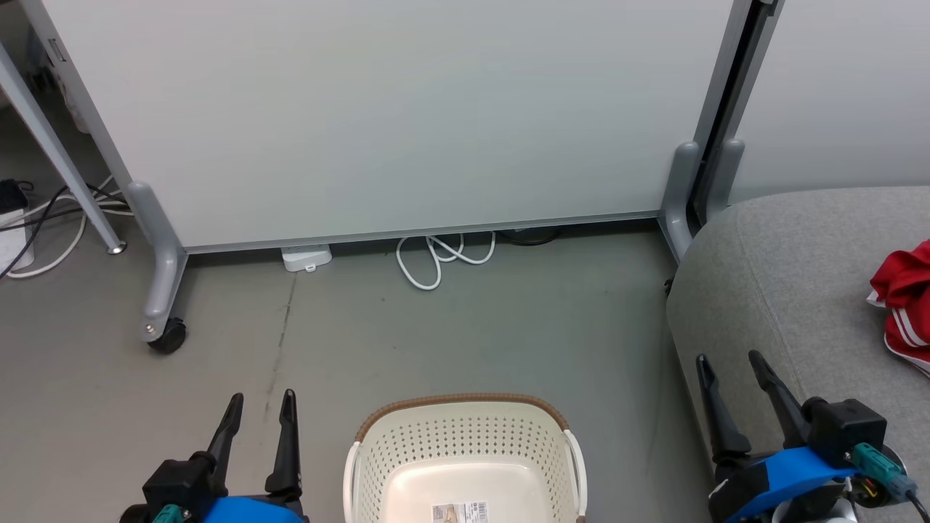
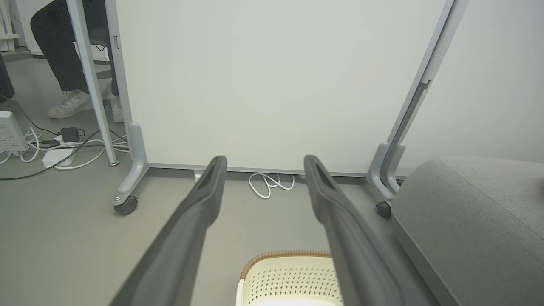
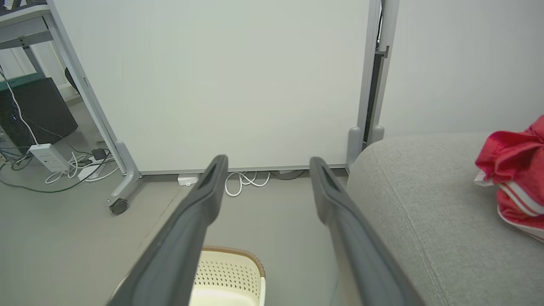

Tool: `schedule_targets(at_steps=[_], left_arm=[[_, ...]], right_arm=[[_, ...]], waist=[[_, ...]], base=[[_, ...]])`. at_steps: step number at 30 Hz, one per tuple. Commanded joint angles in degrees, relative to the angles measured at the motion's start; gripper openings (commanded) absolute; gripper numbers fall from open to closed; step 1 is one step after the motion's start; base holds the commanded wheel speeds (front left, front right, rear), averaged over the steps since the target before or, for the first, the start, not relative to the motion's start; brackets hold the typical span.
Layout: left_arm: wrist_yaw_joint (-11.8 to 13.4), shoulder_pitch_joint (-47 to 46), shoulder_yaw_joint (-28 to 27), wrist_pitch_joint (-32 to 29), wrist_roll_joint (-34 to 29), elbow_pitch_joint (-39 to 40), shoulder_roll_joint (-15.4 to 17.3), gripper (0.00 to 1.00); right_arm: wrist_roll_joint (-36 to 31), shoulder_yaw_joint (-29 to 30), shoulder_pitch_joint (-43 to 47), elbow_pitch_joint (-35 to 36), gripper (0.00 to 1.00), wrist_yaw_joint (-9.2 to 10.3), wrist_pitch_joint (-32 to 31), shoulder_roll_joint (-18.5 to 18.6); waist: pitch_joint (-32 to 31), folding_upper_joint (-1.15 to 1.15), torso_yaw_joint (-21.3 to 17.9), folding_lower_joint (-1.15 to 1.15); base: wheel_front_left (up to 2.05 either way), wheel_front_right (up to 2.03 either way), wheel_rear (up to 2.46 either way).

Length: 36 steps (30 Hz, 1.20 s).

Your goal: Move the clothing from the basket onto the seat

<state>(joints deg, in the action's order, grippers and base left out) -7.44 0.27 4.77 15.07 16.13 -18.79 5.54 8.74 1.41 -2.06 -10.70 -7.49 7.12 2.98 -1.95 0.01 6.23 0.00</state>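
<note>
Clothing [image 1: 904,305] lies on seat [image 1: 763,276], R of basket [image 1: 465,436]. L gripper [image 1: 262,396] & R gripper [image 1: 728,356] flank basket, both spread apart, nothing held.

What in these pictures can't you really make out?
Head view: the basket is cut off by the bottom edge, so its near part is unseen.
Head view: the clothing on the seat runs past the right edge; how many garments is unclear.
Head view: the label on the basket's base is too small to read.
</note>
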Motion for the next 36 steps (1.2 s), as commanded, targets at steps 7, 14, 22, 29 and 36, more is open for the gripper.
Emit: schedule_targets(at_steps=[7, 14, 22, 29, 36], left_arm=[[-0.06, -0.11, 0.74, 0.15, 0.55, -0.46, 0.34, 1.00], [0.01, 0.24, 1.32, -0.15, 0.65, -1.59, 0.08, 0.00], [0.00, 2.22, 1.28, -0.78, 1.89, -4.34, -0.61, 0.00], [-0.01, 1.30, 0.03, -2.81, 9.14, -3.41, -0.80, 0.00], [-0.01, 0.43, -1.12, -4.67, 15.79, -2.56, -0.98, 0.00]], right_arm=[[1.89, -0.53, -0.03, -0.51, 1.00, -0.01, 0.42, -0.14], [1.95, -0.74, 0.10, -1.37, 0.00, 0.00, 0.30, -0.06], [3.29, -0.70, 1.33, -4.64, 0.00, 0.00, -0.12, -0.16], [11.13, -0.09, 0.73, -4.49, 0.00, 0.00, -1.48, -0.15], [18.34, 0.38, 0.23, -4.27, 0.00, 0.00, -2.63, -0.14]], waist=[[0.27, -0.01, -0.52, 0.00], [0.37, -0.01, -0.63, 0.00], [0.41, -0.01, -0.73, 0.01], [0.51, -0.01, -1.04, 0.01], [0.60, -0.01, -1.35, 0.01]], base=[[0.00, 0.00, 0.00], [0.00, 0.00, 0.00], [0.00, 0.00, 0.00], [0.00, 0.00, 0.00], [0.00, 0.00, 0.00]])
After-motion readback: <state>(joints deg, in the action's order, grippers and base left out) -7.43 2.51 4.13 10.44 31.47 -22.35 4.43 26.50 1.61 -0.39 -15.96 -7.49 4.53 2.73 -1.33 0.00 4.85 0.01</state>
